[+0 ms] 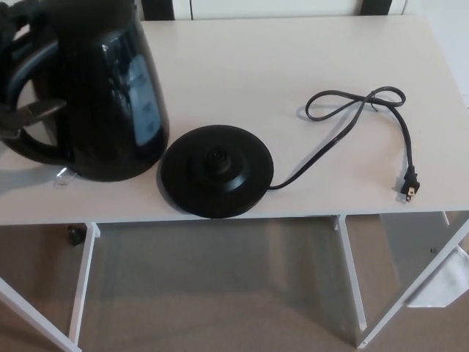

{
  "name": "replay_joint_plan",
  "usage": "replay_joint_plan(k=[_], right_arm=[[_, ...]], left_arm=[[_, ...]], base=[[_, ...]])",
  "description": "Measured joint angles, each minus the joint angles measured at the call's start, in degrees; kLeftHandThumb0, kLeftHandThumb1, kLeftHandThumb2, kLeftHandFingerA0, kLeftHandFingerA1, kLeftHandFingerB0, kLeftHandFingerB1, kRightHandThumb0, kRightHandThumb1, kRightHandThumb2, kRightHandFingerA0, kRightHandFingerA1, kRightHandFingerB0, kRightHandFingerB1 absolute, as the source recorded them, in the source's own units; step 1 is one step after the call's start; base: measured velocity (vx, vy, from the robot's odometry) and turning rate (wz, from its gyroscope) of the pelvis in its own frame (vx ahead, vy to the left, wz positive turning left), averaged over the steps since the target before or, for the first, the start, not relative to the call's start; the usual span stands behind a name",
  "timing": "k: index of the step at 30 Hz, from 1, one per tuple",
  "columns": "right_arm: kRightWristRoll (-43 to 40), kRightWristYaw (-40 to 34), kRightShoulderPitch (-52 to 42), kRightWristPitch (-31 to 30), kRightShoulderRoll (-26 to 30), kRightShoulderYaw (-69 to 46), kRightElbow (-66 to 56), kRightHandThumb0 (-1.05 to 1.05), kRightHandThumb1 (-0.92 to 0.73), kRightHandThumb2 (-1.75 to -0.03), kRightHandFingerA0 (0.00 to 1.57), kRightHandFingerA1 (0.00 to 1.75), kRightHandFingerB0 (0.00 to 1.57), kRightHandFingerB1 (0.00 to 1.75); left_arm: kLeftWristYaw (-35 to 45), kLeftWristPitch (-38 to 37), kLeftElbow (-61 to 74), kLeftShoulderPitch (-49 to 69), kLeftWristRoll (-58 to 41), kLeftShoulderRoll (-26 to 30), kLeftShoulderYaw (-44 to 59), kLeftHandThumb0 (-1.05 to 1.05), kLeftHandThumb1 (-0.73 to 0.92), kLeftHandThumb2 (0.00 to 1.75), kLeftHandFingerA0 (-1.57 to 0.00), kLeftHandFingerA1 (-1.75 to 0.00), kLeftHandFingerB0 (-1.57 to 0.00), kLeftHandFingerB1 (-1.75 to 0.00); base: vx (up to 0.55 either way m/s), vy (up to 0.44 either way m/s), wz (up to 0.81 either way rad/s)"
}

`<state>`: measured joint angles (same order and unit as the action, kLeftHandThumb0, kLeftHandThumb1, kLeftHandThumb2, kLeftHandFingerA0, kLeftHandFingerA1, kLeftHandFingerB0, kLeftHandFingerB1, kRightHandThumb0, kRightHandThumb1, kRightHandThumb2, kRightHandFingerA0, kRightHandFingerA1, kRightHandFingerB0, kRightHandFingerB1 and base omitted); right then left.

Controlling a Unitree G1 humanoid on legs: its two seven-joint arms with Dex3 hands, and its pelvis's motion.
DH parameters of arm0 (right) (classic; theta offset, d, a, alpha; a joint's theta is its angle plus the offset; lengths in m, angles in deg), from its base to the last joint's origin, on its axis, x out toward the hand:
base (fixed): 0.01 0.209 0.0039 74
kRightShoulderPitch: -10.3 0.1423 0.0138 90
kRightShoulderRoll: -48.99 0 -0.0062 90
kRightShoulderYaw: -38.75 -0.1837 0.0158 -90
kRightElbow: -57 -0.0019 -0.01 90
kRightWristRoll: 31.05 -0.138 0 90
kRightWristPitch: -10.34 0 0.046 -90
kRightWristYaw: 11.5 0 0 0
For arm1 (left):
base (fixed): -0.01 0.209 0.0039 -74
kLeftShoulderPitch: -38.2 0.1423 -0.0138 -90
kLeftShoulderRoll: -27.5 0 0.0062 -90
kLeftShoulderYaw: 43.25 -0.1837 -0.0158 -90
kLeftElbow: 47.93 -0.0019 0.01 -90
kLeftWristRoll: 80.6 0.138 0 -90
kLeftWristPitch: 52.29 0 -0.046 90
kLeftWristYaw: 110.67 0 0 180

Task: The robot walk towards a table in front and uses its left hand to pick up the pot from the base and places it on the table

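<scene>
The black pot (110, 88), an electric kettle, stands large at the left of the head view. It is off its round black base (217, 170) and just left of it. My left hand (20, 81) is at the far left edge with its black fingers open round the pot's handle (29, 150). The pot's bottom edge is close to the white table (242, 73); whether it touches the top cannot be told. The base lies flat near the table's front edge. My right hand is out of the picture.
A black power cord (344, 117) runs from the base to the right, loops, and ends in an unplugged plug (409, 188) near the right front edge. Below the table show white frame legs (82, 282) and grey carpet.
</scene>
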<state>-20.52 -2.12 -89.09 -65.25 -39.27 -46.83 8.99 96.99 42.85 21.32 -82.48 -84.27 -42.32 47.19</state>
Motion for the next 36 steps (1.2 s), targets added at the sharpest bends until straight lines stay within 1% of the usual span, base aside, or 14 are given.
replay_joint_plan(k=[5, 8, 15, 16, 22, 23, 24, 25, 29, 32, 33, 34, 35, 36], right_arm=[[0.0, 0.0, 0.0, -0.3, 0.0, -0.4, -0.4, -0.35, -0.65, -0.58, 0.68, 0.43, 0.54, 0.4], [0.0, 0.0, 0.0, -0.3, 0.0, -0.6, -0.4, -0.37, -0.65, -0.58, 0.67, 0.43, 0.54, 0.39], [-0.2, 0.2, -0.7, -0.3, 0.0, -0.7, -0.4, -0.35, -0.64, -0.58, 0.68, 0.43, 0.54, 0.39], [-0.2, 0.2, -0.7, -0.3, 0.0, -0.7, -0.4, -0.35, -0.64, -0.58, 0.69, 0.43, 0.54, 0.39], [-0.2, 0.2, -0.8, -0.3, 0.1, -0.6, -0.2, -0.36, -0.64, -0.58, 0.69, 0.43, 0.54, 0.39], [-0.2, 0.2, -0.8, -0.3, 0.1, -0.6, 0.0, -0.35, -0.63, -0.58, 0.7, 0.44, 0.54, 0.39], [-0.2, 0.2, -0.8, -0.3, 0.1, -0.6, 0.2, -0.35, -0.63, -0.58, 0.7, 0.44, 0.54, 0.39], [-0.2, 0.2, -0.8, -0.3, 0.1, -0.6, 0.3, -0.36, -0.63, -0.58, 0.69, 0.44, 0.53, 0.39], [-0.3, 0.3, -0.7, -0.1, 0.1, -0.6, 1.0, -0.37, -0.63, -0.58, 0.69, 0.44, 0.53, 0.39], [-0.2, 0.3, -0.6, 0.0, 0.1, -0.6, 1.5, -0.36, -0.64, -0.59, 0.69, 0.44, 0.52, 0.39], [-0.2, 0.3, -0.6, 0.0, 0.1, -0.6, 1.6, -0.42, -0.54, -0.77, 0.63, 0.55, 0.49, 0.5], [-0.2, 0.3, -0.6, 0.0, 0.1, -0.6, 1.7, -0.42, -0.54, -0.77, 0.63, 0.55, 0.49, 0.5], [-0.2, 0.3, -0.7, 0.0, 0.1, -0.6, 1.8, -0.36, -0.64, -0.59, 0.68, 0.44, 0.53, 0.39], [-0.2, 0.3, -0.7, 0.0, 0.1, -0.6, 1.9, -0.36, -0.65, -0.58, 0.67, 0.43, 0.53, 0.39]], left_arm=[[2.7, 1.2, 0.5, 0.0, -0.9, 0.5, 0.4, -0.75, 0.45, 0.82, 0.0, -0.07, 0.0, -0.05], [4.7, 1.4, 0.3, 0.3, -1.8, 1.3, 1.2, -0.79, 0.47, 0.82, 0.0, 0.0, 0.0, -0.01], [8.7, 1.8, -0.8, 1.6, -4.4, 3.5, 7.1, -0.84, 0.48, 0.86, 0.0, 0.0, 0.0, 0.0], [9.1, 1.8, -1.2, 1.6, -4.8, 3.9, 8.0, -0.87, 0.58, 0.6, 0.0, 0.0, 0.0, 0.0], [11.5, 1.8, -6.0, 0.6, -7.6, 8.5, 15.8, -0.9, 0.62, 0.59, 0.0, 0.0, 0.0, 0.0], [12.0, 1.8, -7.4, 0.6, -8.3, 9.9, 17.8, -0.84, 0.62, 0.6, 0.0, 0.0, 0.0, 0.0], [12.3, 1.8, -8.2, 0.6, -8.8, 10.7, 19.3, -0.84, 0.62, 0.6, 0.0, 0.0, 0.0, 0.0], [12.8, 1.8, -8.9, 0.6, -9.5, 11.5, 21.3, -0.84, 0.48, 0.88, 0.0, 0.0, 0.0, -0.09], [14.6, 2.6, -8.9, 2.6, -13.4, 13.9, 30.4, -0.85, 0.49, 0.89, 0.0, 0.0, 0.0, -0.11], [15.7, 3.0, -5.7, 7.6, -15.9, 13.9, 36.5, -0.84, 0.48, 0.87, 0.0, 0.0, 0.0, -0.06], [16.1, 3.1, -4.3, 9.8, -16.5, 13.6, 38.0, -0.81, 0.43, 0.77, 0.0, -0.03, 0.0, -0.04], [16.6, 3.1, -2.7, 12.7, -17.1, 12.9, 39.4, -0.81, 0.43, 0.77, 0.0, -0.03, 0.0, -0.04], [16.9, 3.1, -1.5, 15.1, -17.4, 12.0, 40.2, -0.75, 0.45, 0.85, 0.0, -0.1, 0.0, -0.1], [17.2, 3.0, -0.7, 17.1, -17.6, 11.2, 40.7, -0.74, 0.41, 0.74, 0.0, -0.13, 0.0, -0.06]], base=[[0.0, 0.0, 0.0], [0.0, 0.0, 0.0], [0.0, 0.0, 0.0], [0.0, 0.0, 0.0], [0.0, 0.0, 0.0], [0.0, 0.0, 0.0], [0.0, 0.0, 0.0], [0.0, 0.0, 0.0], [0.0, 0.0, 0.0], [0.0, 0.0, 0.0], [0.0, 0.0, 0.0], [0.0, 0.0, 0.0], [0.0, 0.0, 0.0], [0.0, 0.0, 0.0]])
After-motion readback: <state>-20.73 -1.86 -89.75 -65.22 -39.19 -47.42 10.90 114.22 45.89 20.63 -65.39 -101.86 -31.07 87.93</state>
